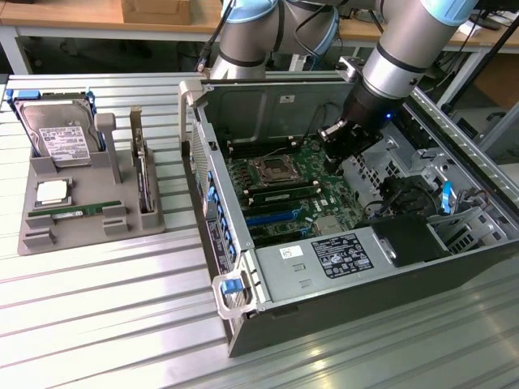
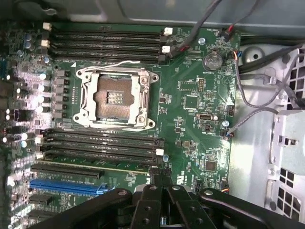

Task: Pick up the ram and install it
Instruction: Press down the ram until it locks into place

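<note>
The ram (image 1: 69, 213), a thin green stick with a white label, lies flat in the front slot of the grey holder tray (image 1: 89, 237) at the exterior view's left. My gripper (image 1: 334, 139) hangs far from it, inside the open computer case above the green motherboard (image 1: 302, 180). In the wrist view the gripper (image 2: 161, 175) is shut with nothing between its fingers. It sits just past the end of the lower bank of black memory slots (image 2: 100, 143). A thin green strip (image 2: 95, 165) runs along the edge of that bank.
The tray also holds a hard drive (image 1: 57, 134), a silver CPU chip (image 1: 53, 192) and an upright expansion card (image 1: 144, 174). On the motherboard are an open CPU socket (image 2: 114, 98), a second bank of slots (image 2: 105, 43) and loose cables (image 2: 248, 90). Metal case walls (image 1: 349, 275) surround the board.
</note>
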{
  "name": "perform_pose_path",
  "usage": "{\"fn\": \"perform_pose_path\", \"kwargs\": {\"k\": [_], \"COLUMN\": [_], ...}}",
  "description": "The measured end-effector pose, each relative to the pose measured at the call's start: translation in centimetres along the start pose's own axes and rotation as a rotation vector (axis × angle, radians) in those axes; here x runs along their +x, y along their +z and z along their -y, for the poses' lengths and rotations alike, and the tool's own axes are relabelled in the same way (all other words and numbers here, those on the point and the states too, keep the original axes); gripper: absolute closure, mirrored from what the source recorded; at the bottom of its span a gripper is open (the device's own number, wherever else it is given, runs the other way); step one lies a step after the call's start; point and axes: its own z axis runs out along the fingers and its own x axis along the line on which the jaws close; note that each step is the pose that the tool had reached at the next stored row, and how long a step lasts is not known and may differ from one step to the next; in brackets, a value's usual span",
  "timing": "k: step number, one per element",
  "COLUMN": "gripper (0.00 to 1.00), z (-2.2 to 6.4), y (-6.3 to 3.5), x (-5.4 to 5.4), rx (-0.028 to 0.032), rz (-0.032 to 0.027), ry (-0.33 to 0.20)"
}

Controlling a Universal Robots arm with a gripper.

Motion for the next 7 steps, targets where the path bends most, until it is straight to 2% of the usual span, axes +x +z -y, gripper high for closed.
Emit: {"fn": "perform_pose_path", "kwargs": {"k": [2, 7], "gripper": [0.89, 0.89], "z": [0.00, 0.00], "y": [0.01, 0.01], "x": [0.00, 0.00], "rx": [-0.0033, -0.0038], "rz": [0.0021, 0.0024], "ry": [0.055, 0.062]}}
